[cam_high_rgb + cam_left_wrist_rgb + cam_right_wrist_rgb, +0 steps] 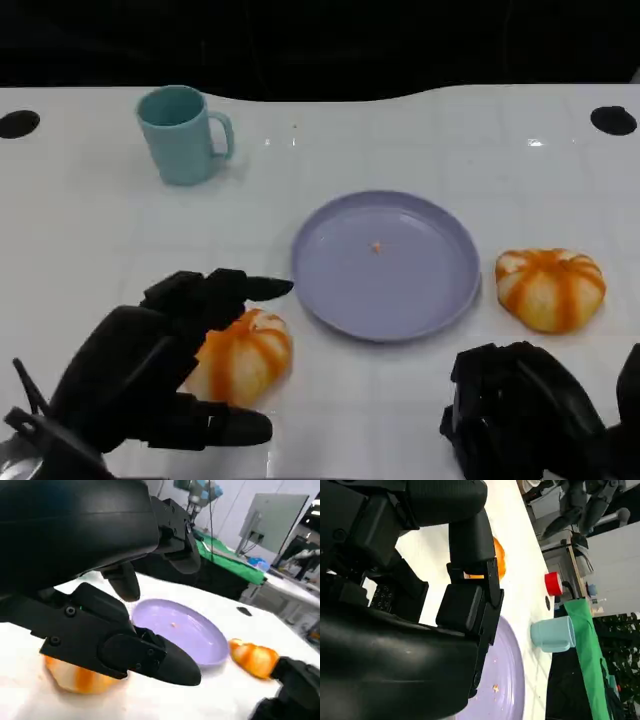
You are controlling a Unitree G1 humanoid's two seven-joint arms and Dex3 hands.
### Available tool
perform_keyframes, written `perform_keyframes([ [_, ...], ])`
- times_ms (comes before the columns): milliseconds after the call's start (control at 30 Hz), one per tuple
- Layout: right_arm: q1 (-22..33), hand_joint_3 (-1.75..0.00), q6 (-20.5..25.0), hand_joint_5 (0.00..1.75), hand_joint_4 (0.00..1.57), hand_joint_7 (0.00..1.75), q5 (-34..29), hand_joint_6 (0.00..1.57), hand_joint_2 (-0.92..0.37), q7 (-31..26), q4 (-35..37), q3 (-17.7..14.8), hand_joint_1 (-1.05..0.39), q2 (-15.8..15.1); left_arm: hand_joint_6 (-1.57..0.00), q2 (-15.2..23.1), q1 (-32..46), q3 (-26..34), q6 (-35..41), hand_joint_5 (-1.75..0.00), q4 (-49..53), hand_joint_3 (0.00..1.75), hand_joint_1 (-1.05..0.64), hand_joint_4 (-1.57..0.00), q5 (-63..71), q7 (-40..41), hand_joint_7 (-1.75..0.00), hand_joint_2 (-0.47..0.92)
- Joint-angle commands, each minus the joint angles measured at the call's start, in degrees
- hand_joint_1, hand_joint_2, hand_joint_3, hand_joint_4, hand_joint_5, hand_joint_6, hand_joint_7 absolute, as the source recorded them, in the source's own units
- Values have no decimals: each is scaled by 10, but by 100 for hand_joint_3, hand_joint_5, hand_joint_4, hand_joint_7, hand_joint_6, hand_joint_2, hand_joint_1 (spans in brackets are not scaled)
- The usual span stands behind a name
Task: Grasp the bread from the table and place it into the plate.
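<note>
An orange-striped bread (250, 355) lies on the white table, left of the lilac plate (340, 270). My left hand (165, 365) hovers above it, fingers (235, 290) toward its far side and the thumb toward its near side, spread with a gap to the bread. The left wrist view shows the same bread (75, 680) under the thumb, with the plate (185, 630) beyond. A second bread (550, 288) lies right of the plate. My right hand (520, 410) rests near the front edge, fingers curled in, holding nothing. The plate holds only a crumb.
A teal mug (183, 133) stands at the back left of the table. The table's dark far edge runs along the top of the head view. The right wrist view shows the second bread (497, 560), the mug (552, 632) and a small red object (552, 583).
</note>
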Motion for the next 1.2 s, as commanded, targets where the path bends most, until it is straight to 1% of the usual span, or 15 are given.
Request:
perform_keyframes([
  [33,2,-137,0,136,152,99,8,157,-4,4,-5,-6,-105,-3,-8,23,8,-5,28,-96,-34,6,-90,-10,62,28,-43,92],
  [167,4,-138,3,135,152,99,5,157,-4,0,-11,-5,-105,-5,-6,37,9,-18,63,-91,-61,5,-92,-8,138,37,-36,92],
  [267,4,-138,7,135,151,99,8,157,-4,0,-12,-6,-105,-4,-12,44,7,-30,83,-80,-73,1,-91,-12,181,45,-26,91],
  [367,4,-139,9,135,151,99,6,157,-2,-3,-13,-6,-105,-4,-14,46,1,-48,116,-73,-84,1,-91,-10,228,38,-19,90],
  [467,6,-141,12,136,152,101,3,157,-1,-7,-18,-4,-105,-4,-14,47,-8,-68,151,-72,-92,0,-91,-8,269,20,-17,89],
  [633,4,-142,5,136,151,99,4,157,-1,-1,-12,-4,-105,-5,-14,51,-27,-103,202,-72,-97,0,-88,-7,318,-22,-15,85],
  [833,2,-142,1,136,151,99,3,157,-1,1,-8,-5,-105,-5,-18,43,-58,-148,251,-72,-53,0,-85,-15,377,-15,-14,82],
  [967,5,-141,9,136,152,100,1,157,-2,-6,-16,-4,-105,-4,-20,40,-76,-174,274,-71,-21,0,-81,-18,395,-10,-13,79],
  [1200,3,-141,8,135,152,101,0,157,-1,-6,-16,-3,-105,-5,-24,26,-117,-215,314,-66,75,0,-78,-21,406,15,-11,78],
])
